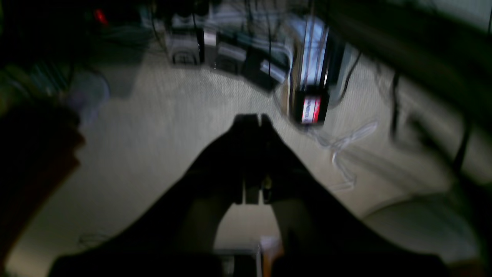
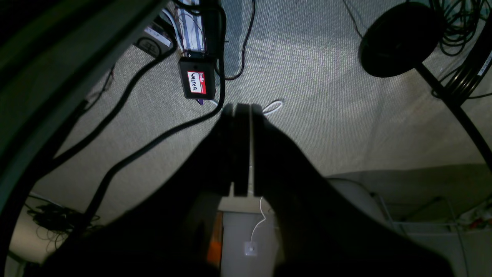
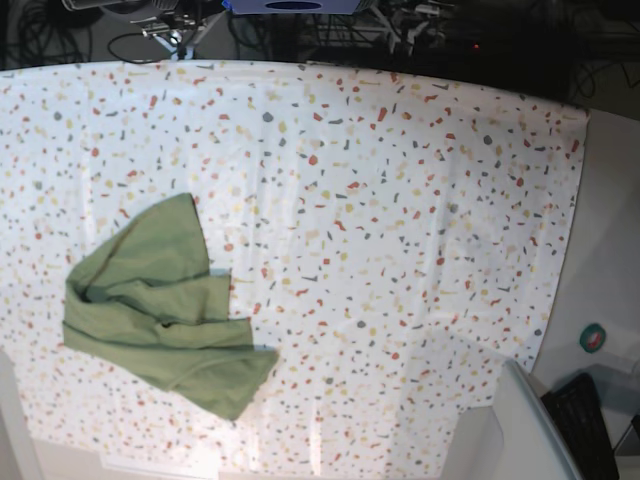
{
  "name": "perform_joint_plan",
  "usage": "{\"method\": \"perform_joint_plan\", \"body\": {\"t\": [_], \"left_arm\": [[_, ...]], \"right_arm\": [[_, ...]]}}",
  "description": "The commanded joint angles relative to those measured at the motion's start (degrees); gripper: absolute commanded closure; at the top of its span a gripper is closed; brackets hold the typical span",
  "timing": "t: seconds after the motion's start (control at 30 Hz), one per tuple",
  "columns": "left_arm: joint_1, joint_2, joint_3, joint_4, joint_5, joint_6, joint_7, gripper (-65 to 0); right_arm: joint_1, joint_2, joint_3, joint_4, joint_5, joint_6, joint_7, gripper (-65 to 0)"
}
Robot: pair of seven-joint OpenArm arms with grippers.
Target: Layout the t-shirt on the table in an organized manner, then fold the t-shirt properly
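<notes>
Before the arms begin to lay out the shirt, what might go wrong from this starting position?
1. The t-shirt lies crumpled near one side of the table, so a pinch may catch several layers.
2. It is close to the table edge and may slide off when pulled.
3. The left gripper and right gripper are shut over floor cables; they must open first.

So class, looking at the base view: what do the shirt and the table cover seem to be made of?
Shirt: soft matte knit, probably cotton; it lies bunched in loose folds and wrinkles, no shine.
Table cover: likely thin cloth or coated sheet, white with printed terrazzo-style flecks; faint ripples and mild glare leave that open.
</notes>
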Motion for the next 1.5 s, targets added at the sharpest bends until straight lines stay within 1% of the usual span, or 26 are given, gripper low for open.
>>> {"method": "perform_joint_plan", "body": {"t": [0.0,0.27,0.4,0.53,0.6,0.63,0.67,0.7,0.8,0.83,0.87,0.9,0.93,0.97,1.0,1.03,1.07,1.13,1.3,1.47], "left_arm": [[0.24,-0.01,0.06,0.1,0.12,0.27,-0.38,-0.2],[2.18,0.34,0.06,0.27,0.21,0.27,-0.38,-0.2],[2.09,-0.1,-0.38,0.8,-0.14,0.27,-0.47,-0.2],[5.34,-0.8,0.06,9.51,-0.23,0.27,-0.56,0.0],[7.45,-0.8,0.06,13.37,0.12,0.27,-0.56,0.0],[7.89,-0.8,0.14,14.25,0.21,0.27,-0.56,-0.2],[7.98,-0.8,0.14,14.16,0.12,0.27,-0.56,-0.3],[7.89,-0.8,0.06,14.08,-0.23,0.27,-0.56,-0.3],[7.36,-0.8,-0.38,14.08,-0.32,0.27,-0.47,-0.5],[7.36,-0.8,-0.38,14.08,-0.32,0.27,-0.47,-0.5],[7.45,-0.89,-0.38,14.08,-0.32,0.27,-0.47,-0.5],[7.63,-0.89,-0.38,14.08,-0.32,0.27,-0.47,-0.5],[7.8,-1.07,-0.38,14.08,-0.32,0.27,-0.47,-0.5],[8.07,-1.6,-0.38,14.08,-0.4,0.27,-0.47,-0.5],[8.59,-1.77,-0.47,14.08,-0.4,0.27,-0.47,-0.5],[8.68,-1.86,-0.47,14.08,-0.4,0.27,-0.47,-0.5],[8.77,-1.95,-0.47,14.08,-0.4,0.27,-0.47,-0.5],[8.68,-2.04,-0.47,14.08,-0.4,0.27,-0.47,-0.5],[8.59,-2.04,-0.56,14.08,-0.4,0.27,-0.47,-0.7],[8.59,-2.04,-0.56,14.16,-0.4,0.27,-0.47,-0.7]], "right_arm": [[0.0,0.19,-0.05,-0.1,0.03,-0.41,-0.18,0.0],[-0.09,0.8,0.03,-0.01,0.03,-0.41,-0.1,0.0],[-2.82,0.98,0.03,2.1,0.03,-0.41,-0.01,0.0],[-7.56,0.98,-0.05,8.17,0.03,-0.32,-0.01,0.0],[-8.44,0.98,-0.05,9.22,0.03,-0.32,-0.1,-0.3],[-8.62,0.98,-0.05,9.13,0.03,-0.32,-0.18,-1.7],[-8.62,1.06,-0.05,9.04,0.03,-0.32,-0.36,-5.9],[-8.8,1.06,-0.05,9.04,0.03,-0.32,-0.36,-12.2],[-9.67,1.24,-0.14,9.13,-0.06,-0.32,-0.18,-36.6],[-10.2,1.33,-0.23,9.48,-0.14,-0.32,-0.1,-43.1],[-10.55,1.86,-0.23,9.57,-0.14,-0.32,-0.01,-45.5],[-10.73,2.38,-0.14,9.66,-0.06,-0.32,0.34,-45.2],[-10.91,2.65,-0.14,9.66,-0.06,-0.32,1.4,-43.2],[-11.17,2.91,-0.14,9.48,0.03,-0.32,2.8,-39.6],[-11.78,3.0,-0.14,9.48,0.03,-0.32,3.95,-34.7],[-12.14,3.35,-0.14,9.48,0.03,-0.32,4.91,-28.5],[-12.4,3.79,-0.14,9.48,0.03,-0.32,5.53,-20.3],[-12.49,4.14,-0.14,9.22,0.03,-0.32,5.79,0.0],[-12.58,4.84,0.03,9.04,0.03,-0.32,5.79,0.0],[-12.58,4.67,-0.05,9.04,-0.06,-0.32,5.79,0.0]]}}
